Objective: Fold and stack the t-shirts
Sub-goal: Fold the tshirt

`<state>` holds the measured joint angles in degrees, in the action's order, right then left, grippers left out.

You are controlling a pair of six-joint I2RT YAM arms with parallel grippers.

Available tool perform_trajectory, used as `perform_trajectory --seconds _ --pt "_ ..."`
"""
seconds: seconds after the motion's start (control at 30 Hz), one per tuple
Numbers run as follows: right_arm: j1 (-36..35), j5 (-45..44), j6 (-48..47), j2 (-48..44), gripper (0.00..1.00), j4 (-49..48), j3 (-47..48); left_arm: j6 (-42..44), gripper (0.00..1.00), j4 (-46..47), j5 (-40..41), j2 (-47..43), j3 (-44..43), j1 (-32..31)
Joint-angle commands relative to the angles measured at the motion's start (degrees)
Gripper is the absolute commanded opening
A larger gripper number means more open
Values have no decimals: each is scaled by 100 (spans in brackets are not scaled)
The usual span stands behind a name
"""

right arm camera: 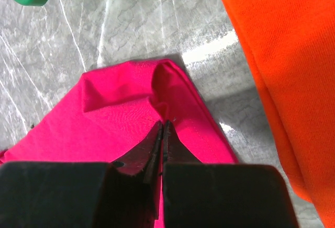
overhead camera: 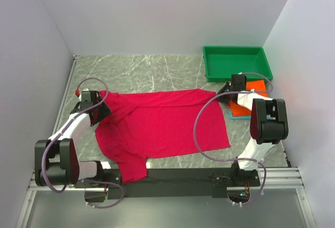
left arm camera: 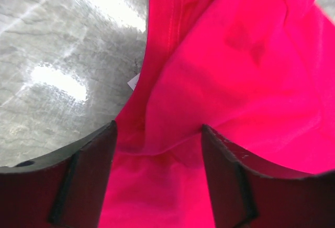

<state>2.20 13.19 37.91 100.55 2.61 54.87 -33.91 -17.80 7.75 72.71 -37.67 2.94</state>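
Nearest you, the crimson-pink shirt (overhead camera: 162,126) lies spread flat on the counter (overhead camera: 157,71) between the two arms. Its near sleeve (overhead camera: 131,168) trails over the counter's near edge onto the dark base rail. Treat it as light, limp cloth. It will sag from whatever point you hold and wrinkle if you drag it across the stone, and it keeps no shape of its own. Take it by the hems and corners, two points at once, and keep them level.

At the shirt's far left corner, the left gripper (left arm camera: 157,178) has its jaws wide, one finger on either side of a rumpled fold. Cloth lies between them, but nothing is pinched yet. It probably needs to go lower before closing. Watch that it gathers an edge and not a loose bunch.

At the far right corner, the right gripper (right arm camera: 163,134) has its jaws pressed together on the shirt. A small ridge of cloth stands up just ahead of the tips. The bite looks thin, so a quick lift could let the cloth slip out.

Just beyond that corner, the orange shirt (overhead camera: 250,98) sits folded on a teal shirt (overhead camera: 232,114), of which only an edge shows. Farthest back, against the right wall, stands the green tray (overhead camera: 238,77).
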Motion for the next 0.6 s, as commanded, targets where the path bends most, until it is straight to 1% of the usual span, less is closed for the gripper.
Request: perform_trajectory --seconds 0.0,0.07,0.1,0.17,0.2,0.27,0.3,0.33,0.4,0.57 --pt "44 17 -56 -141 0 -50 208 166 69 146 -221 121 -118 22" --pt "44 17 -56 -133 0 -59 217 139 64 93 -195 191 -127 22" --pt "44 17 -56 -132 0 -59 226 113 56 84 -195 200 -127 14" --pt "44 26 -73 -124 0 -42 252 95 49 23 -195 139 -144 14" --pt "44 26 -73 -115 0 -24 261 87 40 14 -212 95 -153 22" --pt "44 34 -91 -124 0 -24 296 78 26 -13 -256 -63 -170 14" --pt "53 34 -91 -124 0 -24 313 60 13 -39 -274 -125 -205 14" --pt "53 43 -100 -115 0 2 331 51 8 -56 -283 -212 -223 22" --pt "61 43 -117 -115 0 46 392 -36 1 -205 -309 -283 -337 22" --pt "53 -27 -170 -132 0 239 612 -440 1 -627 -467 -468 -636 14"
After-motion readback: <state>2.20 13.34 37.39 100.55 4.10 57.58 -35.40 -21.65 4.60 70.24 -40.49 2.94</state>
